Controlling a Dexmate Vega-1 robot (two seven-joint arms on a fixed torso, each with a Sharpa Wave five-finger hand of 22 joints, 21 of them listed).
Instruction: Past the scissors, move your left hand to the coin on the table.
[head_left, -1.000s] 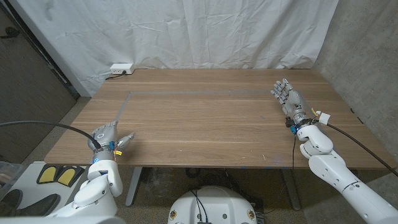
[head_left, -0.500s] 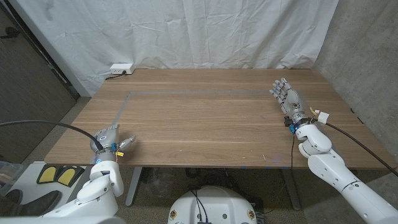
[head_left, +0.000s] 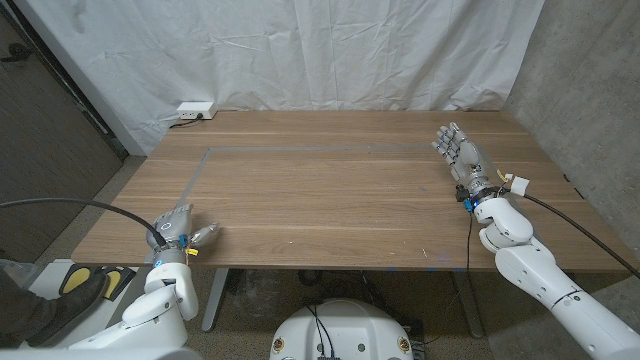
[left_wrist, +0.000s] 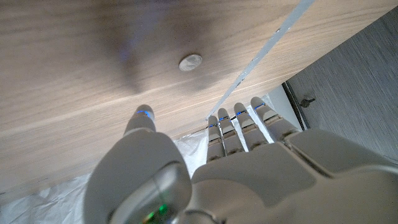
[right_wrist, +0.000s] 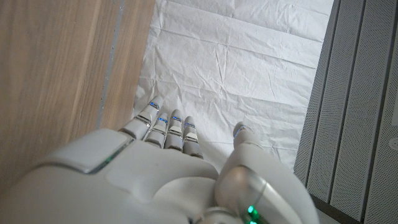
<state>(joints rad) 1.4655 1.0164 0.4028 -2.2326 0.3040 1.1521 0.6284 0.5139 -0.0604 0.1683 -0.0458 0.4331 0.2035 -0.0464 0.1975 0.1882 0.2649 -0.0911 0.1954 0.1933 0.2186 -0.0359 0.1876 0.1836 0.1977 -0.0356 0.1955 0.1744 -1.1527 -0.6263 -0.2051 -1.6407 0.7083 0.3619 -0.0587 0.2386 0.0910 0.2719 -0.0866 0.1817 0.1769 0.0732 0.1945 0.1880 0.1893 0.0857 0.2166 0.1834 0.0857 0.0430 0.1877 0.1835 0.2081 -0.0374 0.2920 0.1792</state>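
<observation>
The left hand (head_left: 178, 229) sits at the near left edge of the wooden table (head_left: 330, 190), fingers spread and holding nothing. In the left wrist view its fingers (left_wrist: 239, 127) extend straight and parted, the thumb set apart from them. The coin (left_wrist: 190, 61), a small round metallic disc with a dull grey face, lies on the bare wood ahead of those fingertips, near but not touching. In the head view it is too small to make out. No scissors can be identified in any view, so the route past them cannot be verified.

Risks, as judged: the disc is thin and flat on smooth, fine-grained wood, so a brushing fingertip could slide it off the near edge. With the coin unresolved from the head camera, the hand could overshoot it.

A strip of grey tape (head_left: 300, 149) marks a rectangle on the tabletop. Farther off, the right hand (head_left: 462, 157) stands at the right side, fingers parted and empty. At the far left corner sits a white power strip (head_left: 195, 108), backed by a creased white cloth curtain (head_left: 300, 50).
</observation>
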